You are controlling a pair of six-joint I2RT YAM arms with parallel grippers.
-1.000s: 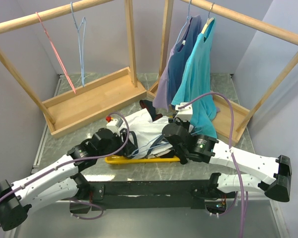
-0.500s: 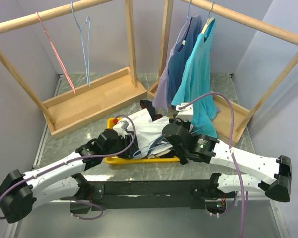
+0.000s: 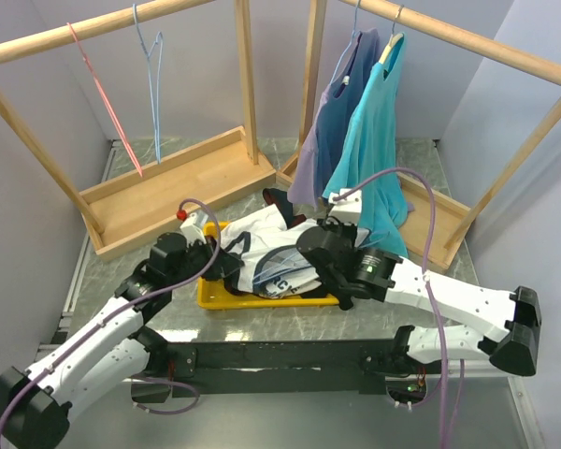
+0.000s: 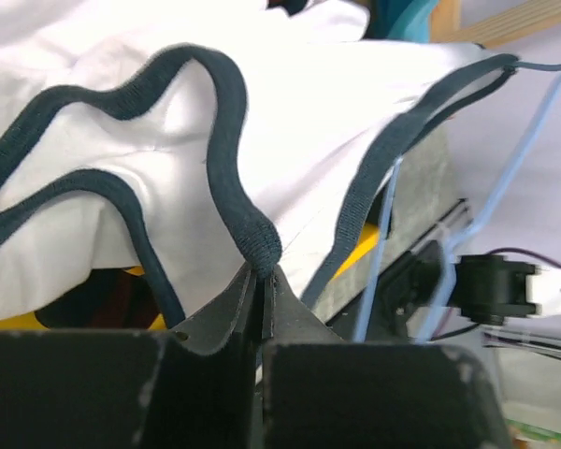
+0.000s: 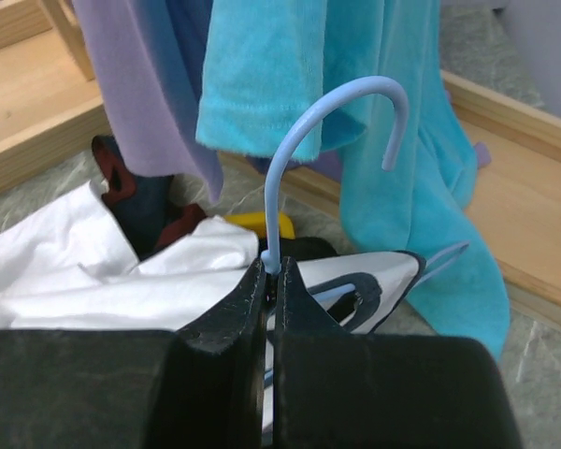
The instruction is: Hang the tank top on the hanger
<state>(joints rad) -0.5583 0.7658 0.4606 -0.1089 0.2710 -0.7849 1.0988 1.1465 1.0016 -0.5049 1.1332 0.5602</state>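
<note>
The white tank top (image 3: 262,238) with navy trim lies crumpled over the yellow tray (image 3: 210,297) between the two arms. My left gripper (image 4: 262,271) is shut on a fold of its navy edge band, and white cloth (image 4: 290,112) fills the view beyond the jaws. My right gripper (image 5: 273,267) is shut on the neck of the light-blue wire hanger (image 5: 270,215), whose hook curves up to the right. The hanger's lower wires (image 4: 381,245) run under the shirt's right edge. A strap of the tank top (image 5: 374,281) lies just behind the right jaws.
The left wooden rack holds a pink-red hanger (image 3: 107,103) and another light-blue hanger (image 3: 153,65). On the right rack hang a turquoise T-shirt (image 3: 369,150) and a purple-blue garment (image 3: 323,140). A dark garment with red trim (image 5: 140,201) lies behind the tray.
My left gripper has closed on the tank top's navy trim, and the left arm has swung left and up. The right arm has barely shifted.
</note>
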